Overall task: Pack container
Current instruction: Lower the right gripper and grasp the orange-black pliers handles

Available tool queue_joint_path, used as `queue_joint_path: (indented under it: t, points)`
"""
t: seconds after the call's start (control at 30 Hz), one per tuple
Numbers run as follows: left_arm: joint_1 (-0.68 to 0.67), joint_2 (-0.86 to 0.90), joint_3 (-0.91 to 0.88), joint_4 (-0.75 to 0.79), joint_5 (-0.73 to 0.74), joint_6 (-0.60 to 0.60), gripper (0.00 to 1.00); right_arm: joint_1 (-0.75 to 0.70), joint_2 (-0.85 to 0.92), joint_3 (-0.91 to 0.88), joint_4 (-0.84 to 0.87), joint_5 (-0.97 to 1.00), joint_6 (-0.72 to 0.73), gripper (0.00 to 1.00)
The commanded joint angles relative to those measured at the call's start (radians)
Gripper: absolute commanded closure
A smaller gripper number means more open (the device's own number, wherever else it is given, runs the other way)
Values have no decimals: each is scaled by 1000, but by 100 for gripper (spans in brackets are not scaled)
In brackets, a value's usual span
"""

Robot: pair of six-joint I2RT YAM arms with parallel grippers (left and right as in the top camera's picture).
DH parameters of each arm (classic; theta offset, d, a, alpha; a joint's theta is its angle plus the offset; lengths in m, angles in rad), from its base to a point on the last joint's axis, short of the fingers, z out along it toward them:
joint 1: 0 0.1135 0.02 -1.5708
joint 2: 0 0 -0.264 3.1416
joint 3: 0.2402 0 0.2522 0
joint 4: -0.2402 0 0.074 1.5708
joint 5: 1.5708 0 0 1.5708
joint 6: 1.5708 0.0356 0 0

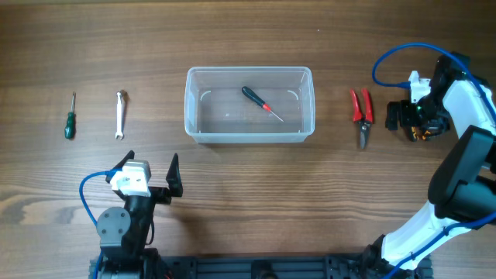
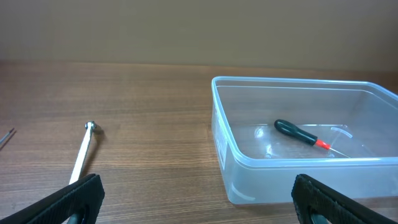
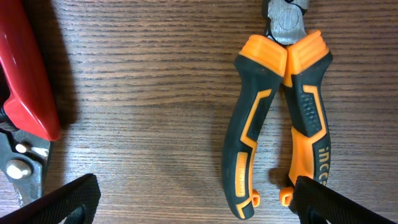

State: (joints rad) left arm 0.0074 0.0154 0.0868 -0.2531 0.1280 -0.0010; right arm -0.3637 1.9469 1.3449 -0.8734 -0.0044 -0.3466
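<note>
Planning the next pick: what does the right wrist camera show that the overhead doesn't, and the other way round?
Right wrist only: orange-and-black pliers under the open right gripper; overhead, the arm covers them. Overhead only: the container holding a black-handled screwdriver, a wrench, a green screwdriver and the left gripper. Both: the red-handled pliers and the wooden table.

Orange pliers [image 3: 249, 112] — head cut off above.
</note>
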Motion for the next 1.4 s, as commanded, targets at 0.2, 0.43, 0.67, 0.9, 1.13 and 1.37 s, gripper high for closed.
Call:
queue_joint_path:
  t: [0.2, 0.43, 0.67, 0.9, 1.13, 1.37]
  points:
    - [-6, -5, -9, 6, 9, 16, 0, -2, 37, 13, 18, -45, -19, 0]
    - [-6, -5, -9, 6, 9, 17, 0, -2, 72, 13, 26, -45, -19, 0]
    - [-6, -5, -9, 6, 9, 16, 0, -2, 79, 13, 37, -45, -17, 0]
    - [-6, -5, -9, 6, 9, 16, 0, -2, 79, 13, 49, -49, -17, 0]
    - [-6, -5, -9, 6, 9, 16, 0, -2, 79, 12, 47, -49, -16, 2]
    - [-6, -5, -9, 6, 9, 16, 0, -2, 79, 11, 47, -48, -18, 1]
